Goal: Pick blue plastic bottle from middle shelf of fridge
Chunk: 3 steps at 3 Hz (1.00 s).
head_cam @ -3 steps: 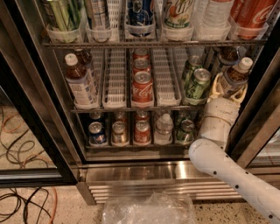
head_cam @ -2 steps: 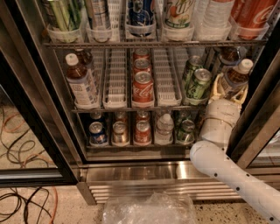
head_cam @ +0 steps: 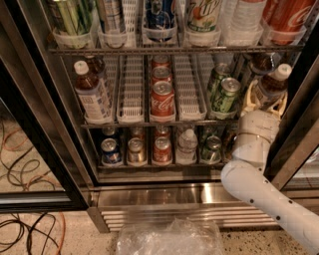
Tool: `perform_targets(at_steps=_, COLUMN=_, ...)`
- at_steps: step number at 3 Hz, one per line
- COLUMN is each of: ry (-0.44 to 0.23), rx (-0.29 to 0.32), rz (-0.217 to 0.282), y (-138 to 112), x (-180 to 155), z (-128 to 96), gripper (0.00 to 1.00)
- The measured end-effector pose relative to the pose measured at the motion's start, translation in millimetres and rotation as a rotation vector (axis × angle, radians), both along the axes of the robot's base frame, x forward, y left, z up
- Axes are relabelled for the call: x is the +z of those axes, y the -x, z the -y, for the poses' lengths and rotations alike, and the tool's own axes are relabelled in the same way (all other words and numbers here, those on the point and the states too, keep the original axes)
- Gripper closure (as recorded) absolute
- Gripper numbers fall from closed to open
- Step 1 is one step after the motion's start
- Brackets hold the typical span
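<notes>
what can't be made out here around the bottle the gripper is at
Camera view:
- blue plastic bottle: its lower body and label are hidden by the gripper, which is at it on the right end of the middle shelf.
- top-tier drinks: cut off by the upper edge.
- Cans behind the front red can: mostly hidden by it.

The blue plastic bottle, clear with a white screw cap, dark brown drink and a pale label, is seen at the right end of the middle shelf of the fridge, its top tilted slightly to the right. Its lower body is covered by the gripper, which is set around it at the front of the shelf.
</notes>
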<state>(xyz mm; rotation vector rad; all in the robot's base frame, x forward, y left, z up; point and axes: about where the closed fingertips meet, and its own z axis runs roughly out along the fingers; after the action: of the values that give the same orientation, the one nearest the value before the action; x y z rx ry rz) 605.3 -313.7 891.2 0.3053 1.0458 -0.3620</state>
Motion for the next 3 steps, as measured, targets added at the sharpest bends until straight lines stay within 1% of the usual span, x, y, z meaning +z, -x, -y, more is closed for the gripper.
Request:
perform_targets(at_steps=1, ry=0.029, rx=0.05, rz=-0.012, y=8.8, x=24.7, z=-5.3, gripper=1.0)
perform_targets(at_steps=2, ry=0.059, rx=0.073, rz=-0.032, y=14.1, x=37.8, z=-7.7, gripper=1.0)
perform_targets(at_steps=3, ry=0.059, rx=0.073, rz=-0.032, y=14.1, x=37.8, z=-7.7, gripper=1.0)
